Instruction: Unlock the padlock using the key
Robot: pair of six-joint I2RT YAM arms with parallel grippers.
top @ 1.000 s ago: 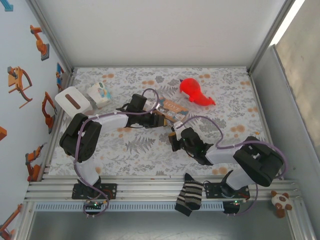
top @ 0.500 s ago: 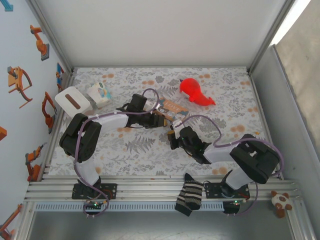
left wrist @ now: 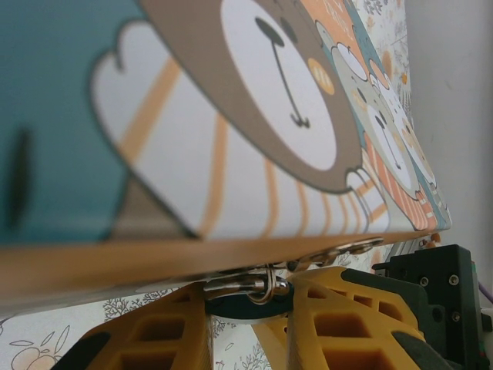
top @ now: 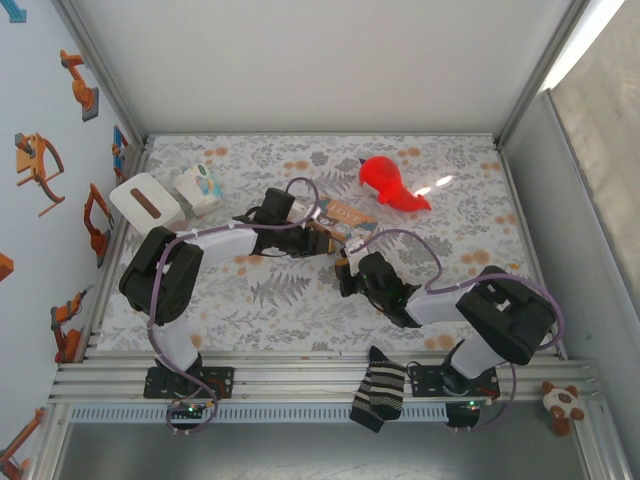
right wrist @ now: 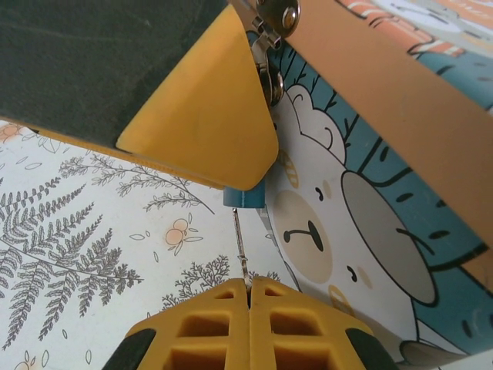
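Both busy: left tool (left wrist: pixel 250 299) pinching padlock (left wrist: pixel 245 309) under tin (left wrist: pixel 231 116) edge, right tool (right wrist: pixel 248 287) pinching key (right wrist: pixel 239 243).

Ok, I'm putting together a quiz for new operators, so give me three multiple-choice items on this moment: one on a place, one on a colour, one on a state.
1. Where does the padlock hang?
A) on the sock
B) on the clasp of the tin
C) flat on the table

2. What colour is the toy beyond the tin?
A) red
B) green
C) white

3. How are the fingers of the right gripper?
A) wide open
B) shut on nothing
C) shut on the key

Answers:
1 B, the padlock's shackle loops through the metal clasp.
2 A, it is plainly red in the top view.
3 C, the fingers press together on the thin key, which runs up to the padlock's blue base.
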